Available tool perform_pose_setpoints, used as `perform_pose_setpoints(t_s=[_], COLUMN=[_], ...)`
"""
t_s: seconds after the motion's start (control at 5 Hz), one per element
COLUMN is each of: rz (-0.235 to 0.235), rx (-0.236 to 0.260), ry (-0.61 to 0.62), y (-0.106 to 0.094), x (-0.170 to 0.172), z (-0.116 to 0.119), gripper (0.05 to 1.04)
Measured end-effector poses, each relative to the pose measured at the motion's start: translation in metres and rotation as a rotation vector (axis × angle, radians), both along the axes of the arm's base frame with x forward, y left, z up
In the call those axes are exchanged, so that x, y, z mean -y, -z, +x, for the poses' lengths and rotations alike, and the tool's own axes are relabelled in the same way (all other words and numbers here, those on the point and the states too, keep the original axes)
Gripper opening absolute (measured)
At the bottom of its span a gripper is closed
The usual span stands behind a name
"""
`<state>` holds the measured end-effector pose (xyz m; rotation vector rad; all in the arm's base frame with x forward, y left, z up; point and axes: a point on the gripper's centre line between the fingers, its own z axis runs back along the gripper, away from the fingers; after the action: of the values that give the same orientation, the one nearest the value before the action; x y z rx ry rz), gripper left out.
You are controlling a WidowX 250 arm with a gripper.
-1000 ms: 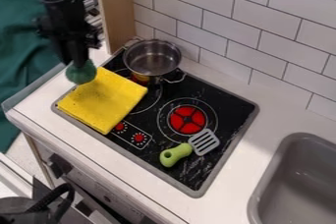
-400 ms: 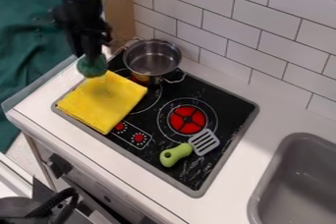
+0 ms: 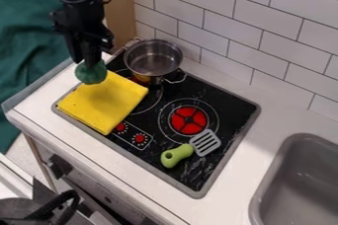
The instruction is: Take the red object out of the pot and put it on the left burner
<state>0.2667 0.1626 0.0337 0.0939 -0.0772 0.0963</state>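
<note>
1. Camera view: a green-handled spatula (image 3: pixel 181 153) is lying on the stove (image 3: pixel 221 169).
2. Small marks, too tiny to read, are ringing two red dials (image 3: pixel 140 138).
3. Black gripper (image 3: pixel 89 61) is pointing down by the yellow cloth's (image 3: pixel 105 101) far corner, grasping a round green object (image 3: pixel 90 73).
4. Metal pot (image 3: pixel 153 61) is standing at the stove's back left.

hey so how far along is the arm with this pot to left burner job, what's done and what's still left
Emptying the pot looks done: I see only bare metal inside. In hand: the claw holds a round thing by the yellow cloth's far corner, though it's green, not red. Left: setting it down on the left burner, which the cloth partly covers.
</note>
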Motion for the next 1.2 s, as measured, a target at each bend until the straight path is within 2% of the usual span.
perform_pose_setpoints(t_s=[0.2,0.6,0.8,1.2], rz=[0.000,-0.004,-0.025,-0.024], rx=[-0.022,-0.025,-0.052,-0.064], ry=[0.022,0.024,0.023,0.043], y=[0.004,0.008,0.015,0.016], x=[0.008,0.015,0.018,0.022], z=[-0.003,0.001,0.000,0.005], gripper=[0.243,0.243,0.300,0.893])
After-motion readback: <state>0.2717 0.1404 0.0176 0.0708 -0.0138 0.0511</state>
